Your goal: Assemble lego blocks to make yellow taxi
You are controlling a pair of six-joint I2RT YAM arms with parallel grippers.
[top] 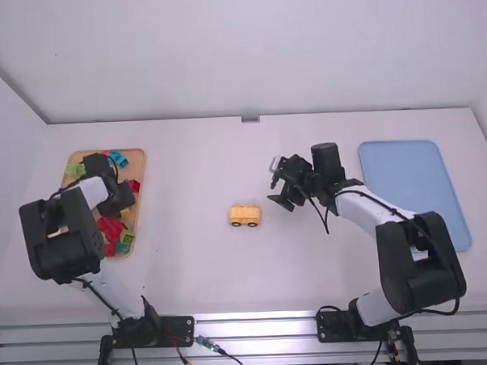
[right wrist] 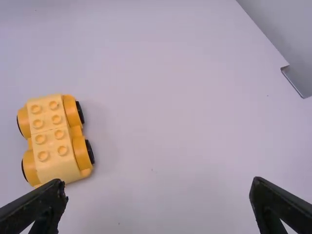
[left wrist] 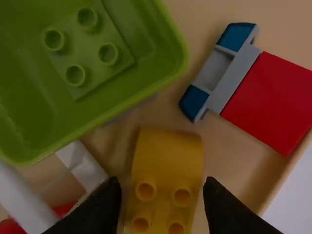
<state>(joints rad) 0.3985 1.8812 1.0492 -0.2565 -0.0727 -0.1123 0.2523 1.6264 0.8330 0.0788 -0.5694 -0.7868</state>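
While a big white table sits under everything, a flat blue tray lies to the right of the right gripper. That gripper's 2 fingers are wide open and hold nothing. A tan tray full of blocks is under the left gripper, whose 2 fingers are open a bit wider than a block. The yellow car base (it has 4 black wheels) rests to the left of the right gripper's fingers, a little nearer the arm bases. In the tan tray, a green block with tall sides is just past the left fingertips. A yellow block has 1 finger on each side, with tiny gaps by the tips. Beyond those tips, a red block touches a blue and gray piece.
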